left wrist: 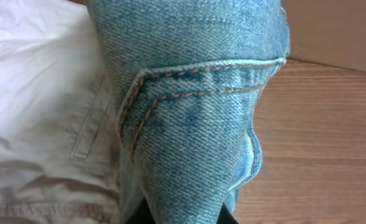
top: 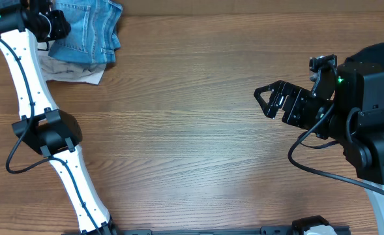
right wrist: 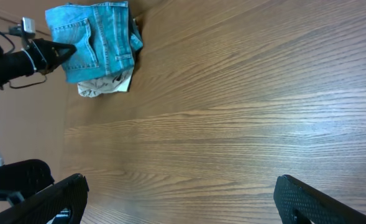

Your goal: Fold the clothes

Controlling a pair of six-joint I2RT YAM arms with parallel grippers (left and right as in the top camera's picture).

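Folded light-blue denim jeans (top: 87,29) lay right under the left claw (top: 60,26), stacked on a crumpled off-white cloth garment (top: 74,70), likely so done pieces pile in one corner. Denim sat between this claw's fingers; clamped or loose, cannot tell. Right claw (right wrist: 179,190) gaped wide, holding nothing, over the bare brown wooden surface (top: 192,143). The pile was well apart from it, so probably parked out of the way.

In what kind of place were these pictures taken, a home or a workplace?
Probably a robotics lab or test bench, not a home. A left arm and a right arm stand at a wooden table, and the only clothing is jeans lying on an off-white garment in one corner.
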